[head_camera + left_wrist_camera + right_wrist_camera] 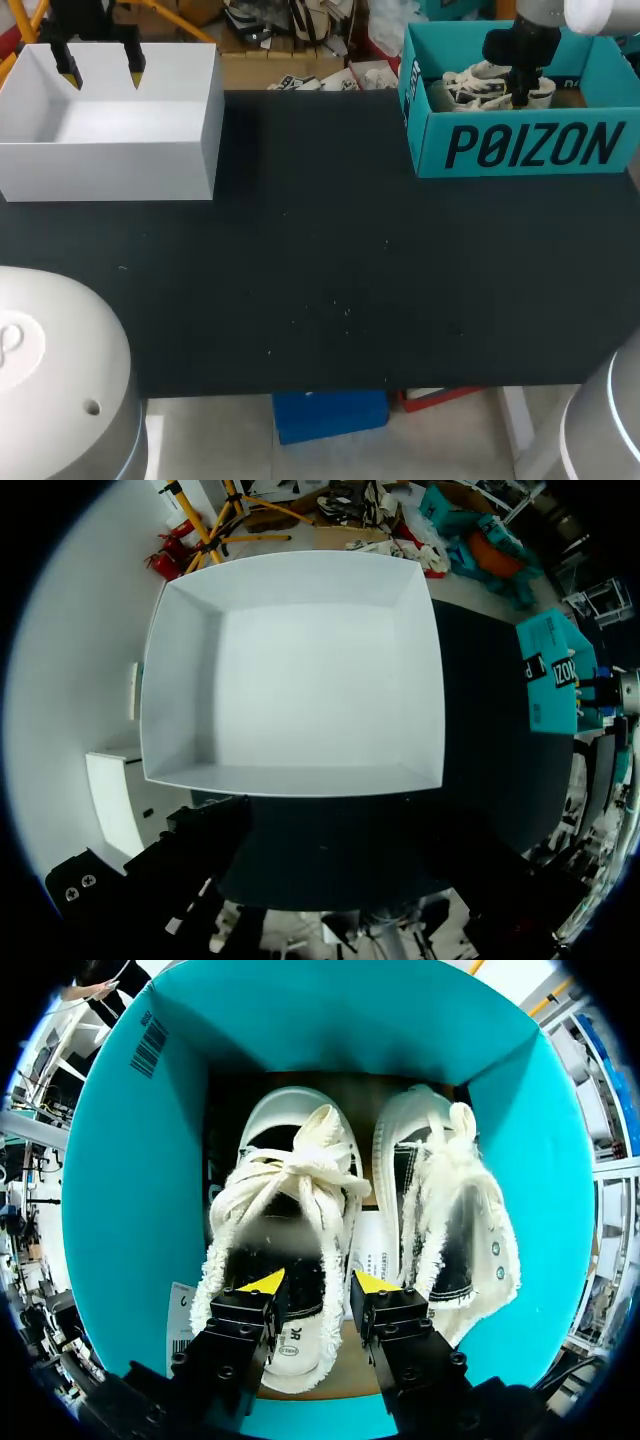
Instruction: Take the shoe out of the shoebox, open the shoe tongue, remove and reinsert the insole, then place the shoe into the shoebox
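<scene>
Shoes (290,1200) in shoebox (520,150), far right on table (320,290); open box (110,165) far left.

Left pincer (100,62) spread wide, right pincer (317,1282) pointing down, fingers apart

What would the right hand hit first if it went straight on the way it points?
Likely the shoe under the right hand: its open fingers straddle the frayed collar, one tip over the opening, the other toward the second shoe. Depth is unclear.
</scene>
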Available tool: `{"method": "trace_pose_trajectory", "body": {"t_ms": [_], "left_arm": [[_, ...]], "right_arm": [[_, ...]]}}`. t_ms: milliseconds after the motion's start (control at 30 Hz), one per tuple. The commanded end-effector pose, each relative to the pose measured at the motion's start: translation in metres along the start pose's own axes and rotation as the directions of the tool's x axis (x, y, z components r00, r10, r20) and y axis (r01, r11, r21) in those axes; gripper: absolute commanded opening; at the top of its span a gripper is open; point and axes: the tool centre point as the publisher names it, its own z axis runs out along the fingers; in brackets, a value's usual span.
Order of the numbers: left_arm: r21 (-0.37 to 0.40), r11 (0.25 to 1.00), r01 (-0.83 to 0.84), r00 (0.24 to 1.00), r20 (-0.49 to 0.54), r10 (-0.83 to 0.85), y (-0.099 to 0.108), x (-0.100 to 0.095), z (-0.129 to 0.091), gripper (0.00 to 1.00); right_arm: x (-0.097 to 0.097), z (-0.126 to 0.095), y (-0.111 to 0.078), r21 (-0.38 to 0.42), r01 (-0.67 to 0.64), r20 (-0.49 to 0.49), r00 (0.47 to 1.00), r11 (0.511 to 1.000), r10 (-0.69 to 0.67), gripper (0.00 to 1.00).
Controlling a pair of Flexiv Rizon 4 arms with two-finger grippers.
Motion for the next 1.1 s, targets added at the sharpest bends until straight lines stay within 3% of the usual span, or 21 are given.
{"method": "trace_pose_trajectory", "body": {"t_ms": [33, 433, 533, 800, 1100], "left_arm": [[-0.002, 1.0, 0.002, 1.0, 0.004, -0.002, 0.001, 0.001, 0.0, 1.0], [-0.002, 1.0, 0.002, 1.0, 0.004, -0.002, 0.001, 0.001, 0.0, 1.0], [-0.002, 1.0, 0.002, 1.0, 0.004, -0.002, 0.001, 0.001, 0.0, 1.0], [-0.002, 1.0, 0.002, 1.0, 0.004, -0.002, 0.001, 0.001, 0.0, 1.0], [-0.002, 1.0, 0.002, 1.0, 0.004, -0.002, 0.001, 0.001, 0.0, 1.0]], "right_arm": [[-0.009, 0.024, 0.002, -0.009, -0.003, -0.008, 1.0, 1.0, 0.003, 0.39], [-0.009, 0.053, 0.005, -0.018, 0.0, -0.018, 1.0, 1.0, 0.0, 0.31], [-0.01, 0.052, 0.005, -0.012, -0.001, -0.015, 1.0, 1.0, 0.001, 0.0], [-0.011, 0.03, 0.001, 0.005, 0.017, -0.01, 1.0, 1.0, -0.017, 0.0], [-0.012, -0.014, -0.002, 0.02, 0.056, -0.011, 0.998, 0.998, -0.056, 0.0]]}}
